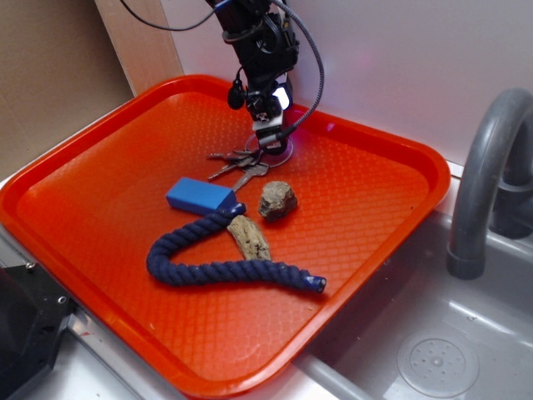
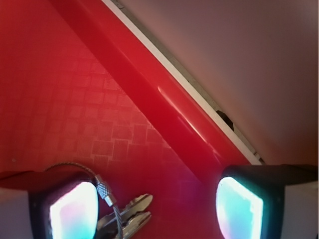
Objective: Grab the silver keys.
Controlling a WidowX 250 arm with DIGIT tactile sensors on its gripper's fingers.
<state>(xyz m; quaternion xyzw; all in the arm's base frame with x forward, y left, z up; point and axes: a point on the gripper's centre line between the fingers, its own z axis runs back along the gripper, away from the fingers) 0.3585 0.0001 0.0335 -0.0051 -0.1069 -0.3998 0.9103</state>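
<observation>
The silver keys (image 1: 240, 163) lie flat on the orange-red tray (image 1: 100, 250), fanned out toward the left on a thin wire ring. My gripper (image 1: 269, 136) hangs straight down over the ring end of the bunch, low above the tray floor. In the wrist view the gripper (image 2: 157, 211) is open, its two glowing pads far apart. The keys (image 2: 130, 219) lie just inside the left pad (image 2: 75, 211), and their wire ring (image 2: 75, 167) loops over that finger's top. The space toward the right pad (image 2: 239, 209) holds only bare tray.
A blue block (image 1: 200, 195), a brown rock (image 1: 277, 201), a piece of wood (image 1: 249, 237) and a dark blue rope (image 1: 225, 268) lie just in front of the keys. The tray's raised rim (image 2: 164, 114) and a white wall are close behind. A sink (image 1: 433, 350) and grey faucet (image 1: 487, 167) stand at right.
</observation>
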